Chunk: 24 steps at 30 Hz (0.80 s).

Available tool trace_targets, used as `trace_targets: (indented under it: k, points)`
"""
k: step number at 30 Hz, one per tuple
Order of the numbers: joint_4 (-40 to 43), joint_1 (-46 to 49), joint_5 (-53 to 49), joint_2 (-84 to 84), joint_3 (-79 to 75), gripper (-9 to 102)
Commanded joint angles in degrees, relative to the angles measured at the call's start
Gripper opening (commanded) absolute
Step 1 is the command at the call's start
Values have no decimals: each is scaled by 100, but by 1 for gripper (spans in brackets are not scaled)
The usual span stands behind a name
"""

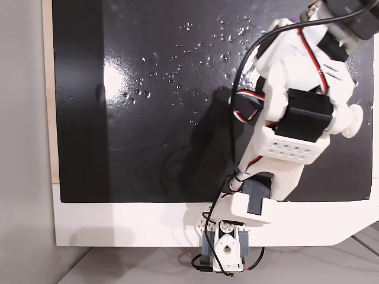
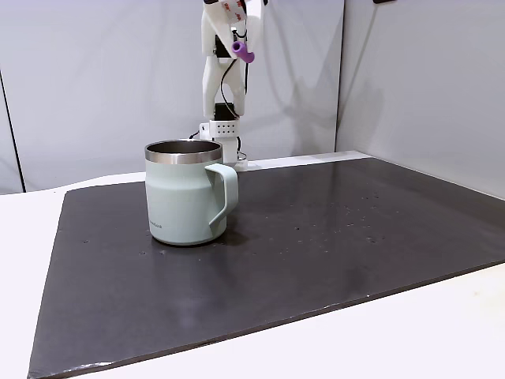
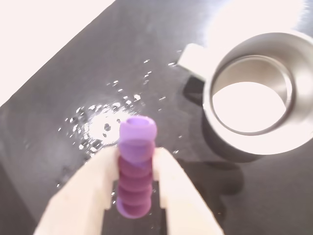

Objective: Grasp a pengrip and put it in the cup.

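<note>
the fingers [image 3: 105, 196] pinch the pengrip [image 3: 135, 166] nearly level between them, raised well above the counter [image 2: 331, 245]. in the wrist view the cup [image 3: 254, 93] stands off to the upper right, not under it. i judge that letting go here, or misaligned, would bounce it off the rim

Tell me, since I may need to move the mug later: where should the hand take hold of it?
Probably by the rim wall of the mug, coming from above with one finger inside. It stands upright and open, its steel inside looks empty in the wrist view, and its body seems too wide for the hand, now holding the purple grip. The handle is another option.
</note>
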Motion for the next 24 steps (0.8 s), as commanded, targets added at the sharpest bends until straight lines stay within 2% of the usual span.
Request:
trace_targets:
  k: [1,10,24]
  points:
    - [9,457,-237,334,70,0]
    - [-18,1345,-1160,44,765,0]
    - [-35,1424,-967,-1318,-431,0]
